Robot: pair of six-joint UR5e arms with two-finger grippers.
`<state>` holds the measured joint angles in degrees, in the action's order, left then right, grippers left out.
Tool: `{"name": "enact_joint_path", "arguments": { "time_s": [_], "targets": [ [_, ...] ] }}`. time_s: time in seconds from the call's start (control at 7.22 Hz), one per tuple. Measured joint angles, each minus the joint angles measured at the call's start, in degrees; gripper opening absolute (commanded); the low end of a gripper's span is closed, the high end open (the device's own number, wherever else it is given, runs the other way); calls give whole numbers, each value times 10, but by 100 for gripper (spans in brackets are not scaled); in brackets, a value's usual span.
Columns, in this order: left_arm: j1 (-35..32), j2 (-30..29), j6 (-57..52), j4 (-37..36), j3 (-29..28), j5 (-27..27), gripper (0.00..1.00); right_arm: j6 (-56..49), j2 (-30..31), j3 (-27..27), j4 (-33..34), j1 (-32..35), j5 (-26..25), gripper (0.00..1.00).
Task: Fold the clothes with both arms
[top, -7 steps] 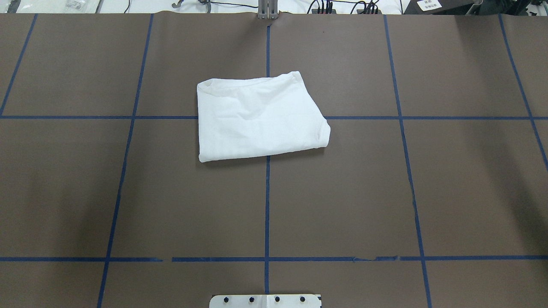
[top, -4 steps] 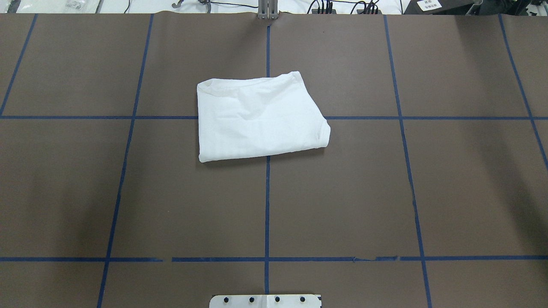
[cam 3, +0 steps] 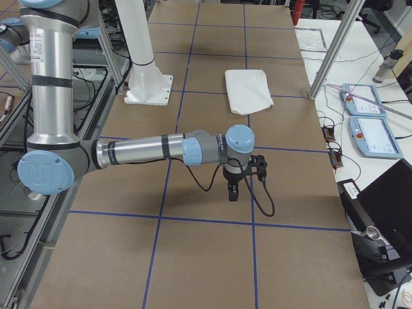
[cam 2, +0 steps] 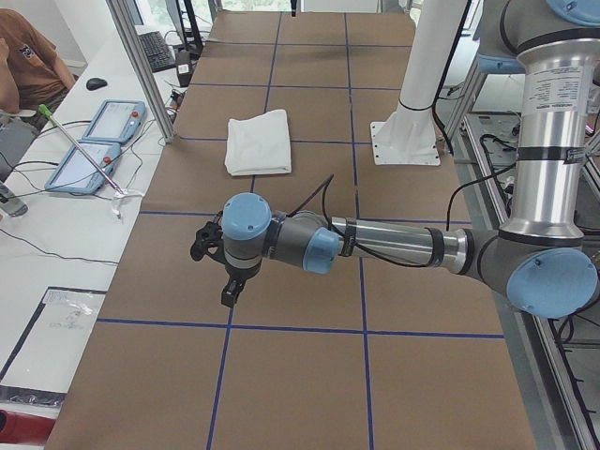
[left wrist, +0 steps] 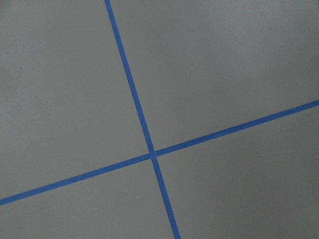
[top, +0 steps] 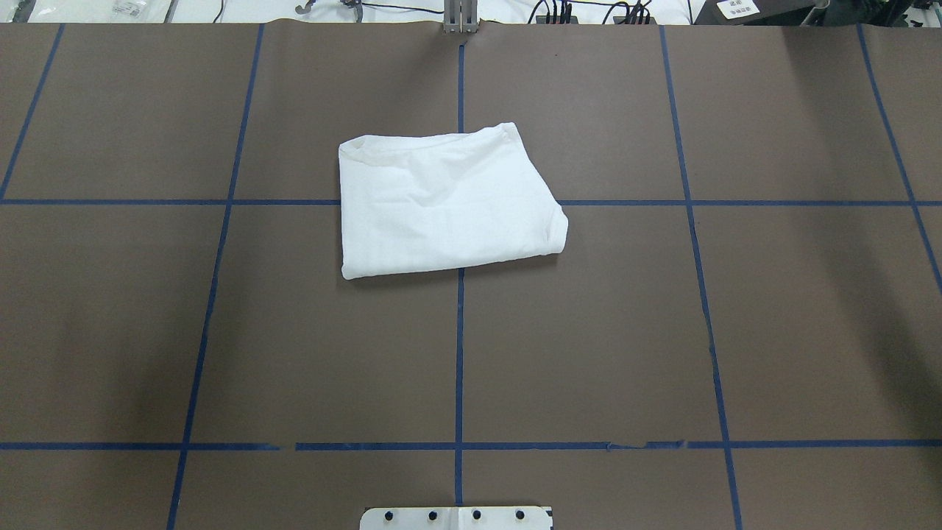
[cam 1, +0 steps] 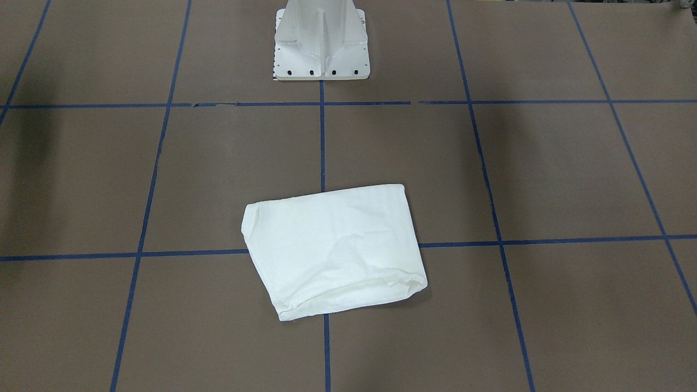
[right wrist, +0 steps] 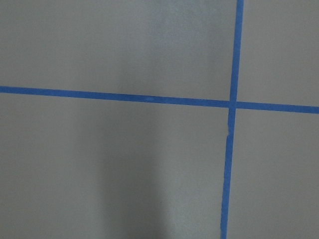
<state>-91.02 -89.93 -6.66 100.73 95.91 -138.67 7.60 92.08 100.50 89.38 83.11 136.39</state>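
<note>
Brown tabletop (top: 809,331), left arm (cam 2: 394,246) and right arm (cam 3: 141,151) over its ends, folded white T-shirt (top: 441,206) at its middle.
Left claw (cam 2: 229,296) and right claw (cam 3: 232,191) hang well apart from the shirt; whether they are open cannot be told.

Six cameras, one bench (top: 773,309)
Overhead faces front; sides look along it; all four share the shirt (cam 1: 332,250); wrists close, looking down.

L. gripper (cam 2: 230,292) and r. gripper (cam 3: 232,192) are seen only in the side views and are too small there; how the jaws stand cannot be told. The sleeves of the folded T-shirt (top: 449,202) are hidden inside the folds. The pedestal base (top: 456,517) is cut off by the btm edge, and a person (cam 2: 28,56) by the top-left corner.
</note>
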Motion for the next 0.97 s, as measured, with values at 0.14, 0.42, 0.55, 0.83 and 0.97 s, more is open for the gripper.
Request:
{"name": "enact_joint_path", "arguments": {
  "time_s": [0.14,0.42,0.55,0.83,0.97],
  "targets": [
    [0,-1,0,3,-1,1,100,0,2,4,-2,0,2,100],
    [0,-3,-1,4,0,3,100,-1,8,9,-5,0,-9,100],
    [0,-3,-1,3,1,4,100,-1,12,11,-5,0,-25,100],
    [0,-5,-1,2,2,5,100,-1,15,11,-5,0,-43,100],
    [0,-6,-1,2,2,8,100,0,15,12,-5,0,-44,100]
  ]
}}
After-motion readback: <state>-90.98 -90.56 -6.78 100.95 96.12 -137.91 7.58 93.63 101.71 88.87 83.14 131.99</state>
